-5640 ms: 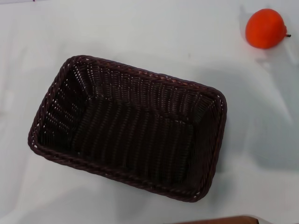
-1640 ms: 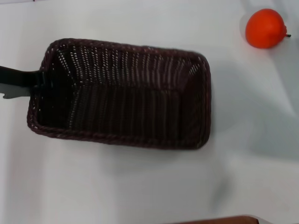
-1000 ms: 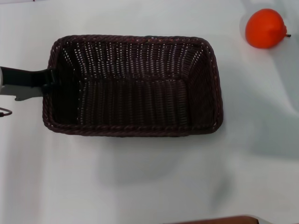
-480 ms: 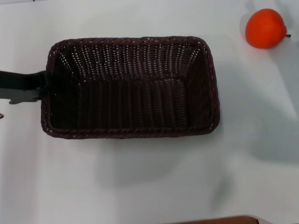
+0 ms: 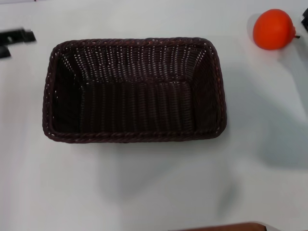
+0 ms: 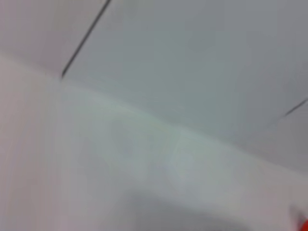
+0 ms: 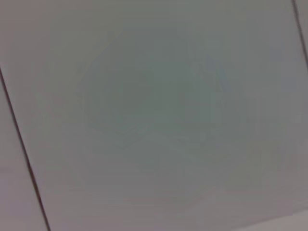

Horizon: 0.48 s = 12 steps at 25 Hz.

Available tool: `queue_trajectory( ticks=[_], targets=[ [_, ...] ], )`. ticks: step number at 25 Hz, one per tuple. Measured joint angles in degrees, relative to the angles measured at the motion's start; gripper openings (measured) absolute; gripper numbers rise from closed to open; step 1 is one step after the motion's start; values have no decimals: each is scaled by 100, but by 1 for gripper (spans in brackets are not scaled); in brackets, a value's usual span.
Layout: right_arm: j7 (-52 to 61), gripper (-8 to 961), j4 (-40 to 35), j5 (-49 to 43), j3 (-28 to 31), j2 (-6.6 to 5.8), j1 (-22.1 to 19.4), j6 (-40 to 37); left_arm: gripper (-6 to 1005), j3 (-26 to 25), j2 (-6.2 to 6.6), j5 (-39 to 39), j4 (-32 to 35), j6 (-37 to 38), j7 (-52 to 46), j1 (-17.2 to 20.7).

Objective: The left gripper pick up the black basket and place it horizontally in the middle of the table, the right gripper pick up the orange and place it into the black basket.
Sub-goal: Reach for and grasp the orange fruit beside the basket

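Note:
The black basket lies horizontally in the middle of the white table, empty, its long sides running left to right. The orange sits on the table at the far right, apart from the basket. My left gripper shows as a black tip at the far left edge, clear of the basket's left end. My right gripper shows only as a small black corner at the right edge, just beside the orange. A red sliver of the orange shows in the left wrist view. The right wrist view shows only pale panels.
A brown edge runs along the near side of the table. A soft shadow lies on the table right of the basket.
My left gripper has let go of the basket's left rim and pulled back up and to the left. The basket rests where it was set. A black corner of my right gripper has appeared beside the orange.

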Motion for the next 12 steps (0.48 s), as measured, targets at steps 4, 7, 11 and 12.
queue_trajectory(
  ticks=[4, 7, 11, 12],
  targets=[
    [5, 786, 65, -1, -256, -23, 139, -441, 863, -34, -26, -816, 133, 461, 749, 245],
    [-2, 772, 113, 0, -363, -29, 231, -588, 882, 116, -40, -1594, 379, 775, 1357, 421],
    [-4, 753, 208, 0, -498, -15, 347, -877, 900, 196, -45, -2186, 634, 919, 1865, 479],
    [-4, 749, 218, 0, -533, -10, 377, -980, 900, 196, -44, -2278, 676, 923, 1953, 481]
  ],
)
